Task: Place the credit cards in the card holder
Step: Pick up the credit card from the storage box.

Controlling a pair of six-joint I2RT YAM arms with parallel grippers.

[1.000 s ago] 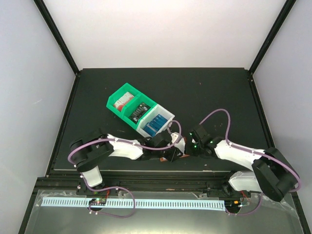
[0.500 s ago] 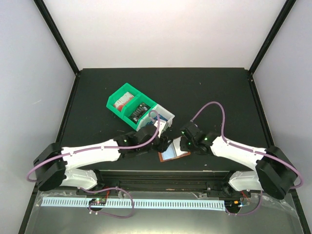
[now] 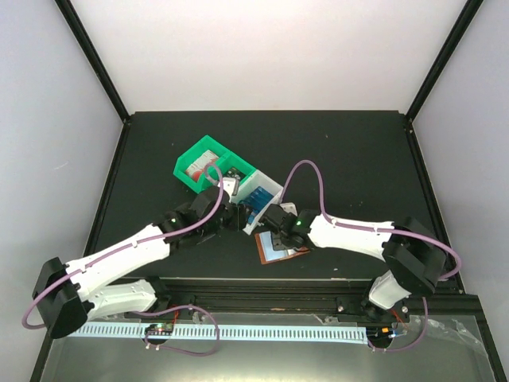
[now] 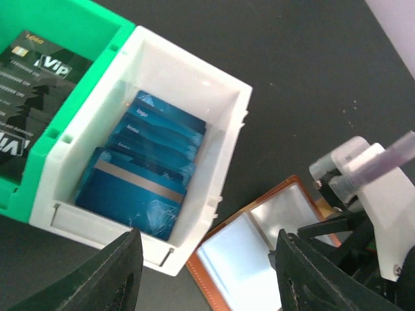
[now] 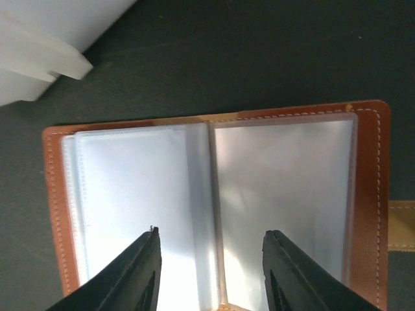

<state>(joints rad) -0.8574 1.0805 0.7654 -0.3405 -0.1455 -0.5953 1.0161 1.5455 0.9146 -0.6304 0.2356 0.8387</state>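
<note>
Three pale walls, framed by black corner posts, close in a matte black table. A slotted pale rail runs along the near edge, in front of the arm bases.

A green bin and a white bin sit touching side by side, set at a slant left of the table's middle. Red-and-white cards lie in the green bin's far compartment and black cards in its other one, next to the white bin. The blue credit cards are stacked in the white bin.

The card holder lies flat on the table just beside the white bin's near corner. It is spread open with its clear pockets facing up and the brown edging showing all round.

The left gripper hangs over the white bin's near corner, its fingers well apart with nothing between them. The right gripper hangs over the open card holder, its jaws also apart and empty; I cannot tell whether it touches the pockets.

From above, the left wrist hides part of the white bin, and the right gripper's dark head covers the holder's far corner. A purple cable arches over the right arm.
</note>
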